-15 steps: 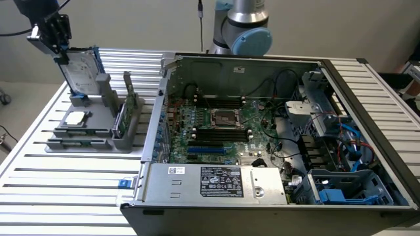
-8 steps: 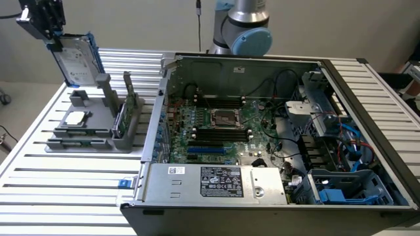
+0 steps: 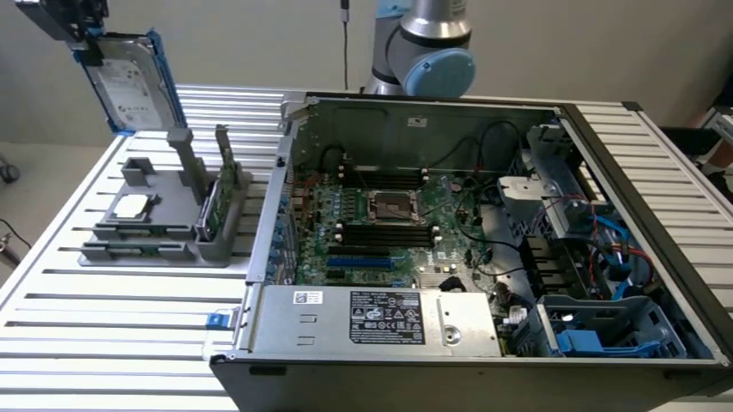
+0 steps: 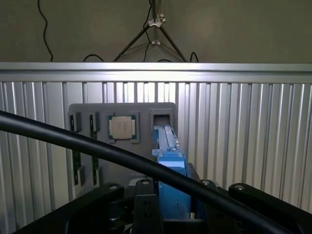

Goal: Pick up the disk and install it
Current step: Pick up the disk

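Now the gripper (image 3: 82, 39) pinches the disk (image 3: 129, 81) by its blue carrier, hanging below the jaws, above the grey holder (image 3: 160, 232); best a steady squeeze, disk upright, wide of the case (image 3: 281, 172) wall.

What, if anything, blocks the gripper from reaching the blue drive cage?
Seemingly nothing, so probably yes: the case lies open on top, nothing over the blue drive cage; the gripper holds the disk aloft.
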